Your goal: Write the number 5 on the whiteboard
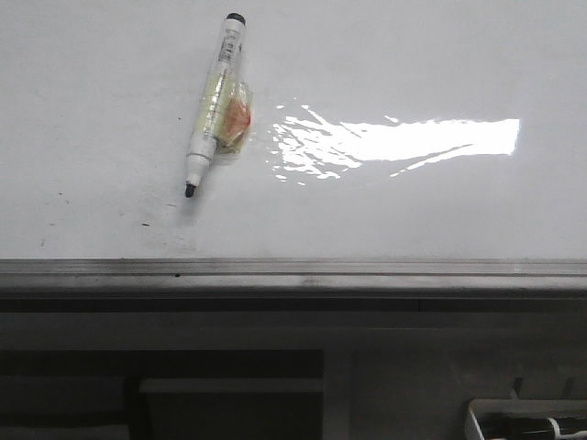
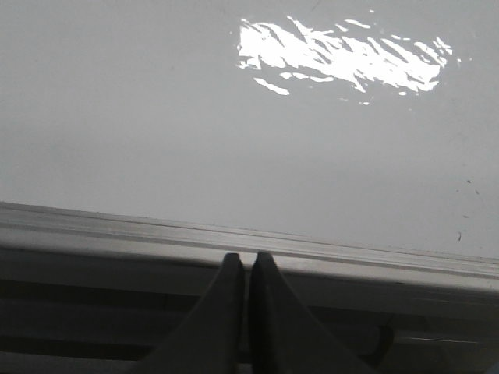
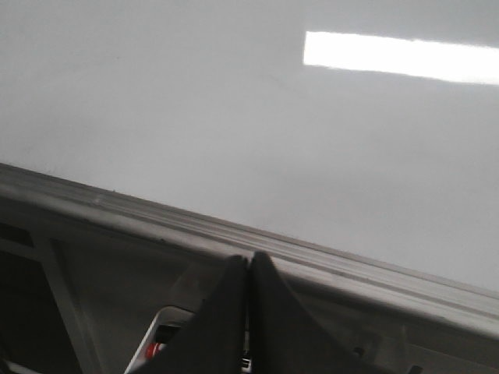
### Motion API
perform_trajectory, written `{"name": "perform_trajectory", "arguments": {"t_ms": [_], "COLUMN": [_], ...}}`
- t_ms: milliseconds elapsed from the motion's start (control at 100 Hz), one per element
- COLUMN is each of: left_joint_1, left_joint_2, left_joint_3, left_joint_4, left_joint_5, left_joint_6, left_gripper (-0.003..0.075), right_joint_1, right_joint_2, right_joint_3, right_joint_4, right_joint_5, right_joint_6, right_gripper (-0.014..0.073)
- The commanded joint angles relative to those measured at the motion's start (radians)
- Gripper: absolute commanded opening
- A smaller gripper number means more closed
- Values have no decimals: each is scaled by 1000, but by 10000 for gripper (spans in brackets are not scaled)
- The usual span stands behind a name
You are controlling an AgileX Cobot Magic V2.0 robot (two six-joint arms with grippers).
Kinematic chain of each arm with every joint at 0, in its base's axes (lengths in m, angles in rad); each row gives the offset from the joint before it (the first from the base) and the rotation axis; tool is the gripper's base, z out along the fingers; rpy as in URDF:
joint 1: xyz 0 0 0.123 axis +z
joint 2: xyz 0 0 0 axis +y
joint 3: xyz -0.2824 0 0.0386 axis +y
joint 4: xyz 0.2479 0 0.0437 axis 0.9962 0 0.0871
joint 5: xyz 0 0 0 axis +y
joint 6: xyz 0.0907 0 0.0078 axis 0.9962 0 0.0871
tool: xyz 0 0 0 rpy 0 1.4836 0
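Both arms sit low at the grey rail (image 1: pixel 293 268) of the whiteboard (image 1: pixel 413 211), out of the front camera's sight. The left claw (image 2: pixel 244 261) and right claw (image 3: pixel 249 263) each have their fingers pressed together on nothing, tips level with the rail. Beyond the rail a marker (image 1: pixel 212 103) lies uncapped on the board, tip toward the rail, tape wrapped around its middle. Only tiny specks mark the white; glare washes out a patch beside the marker

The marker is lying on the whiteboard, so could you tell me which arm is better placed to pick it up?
Probably left: the marker lies left of centre on the whiteboard. Both grippers, left and right, are shut at the near rail.
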Motion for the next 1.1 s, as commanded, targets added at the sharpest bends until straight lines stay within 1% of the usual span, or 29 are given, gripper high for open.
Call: {"name": "perform_trajectory", "arguments": {"t_ms": [0,760,900,950,1030,1090], "left_joint_1": [0,0,0,0,0,0], "left_joint_2": [-27,-27,-27,-27,-27,-27], "left_joint_3": [18,18,18,18,18,18], "left_joint_4": [-5,-5,-9,-65,-263,-307], "left_joint_5": [-73,-73,-86,-105,-139,-166], "left_joint_6": [1,1,1,-5,-4,-4], "left_gripper": [-20,-20,-20,-20,-20,-20], "right_joint_1": [-4,-4,-4,-4,-4,-4], "right_joint_2": [-17,-17,-17,-17,-17,-17], "right_joint_3": [22,22,22,22,22,22], "right_joint_4": [-18,-18,-18,-18,-4,5], "right_joint_5": [-77,-77,-99,-127,-223,-301], "right_joint_6": [1,1,1,1,1,3], "right_gripper": [-41,-41,-41,-41,-41,-41]}}
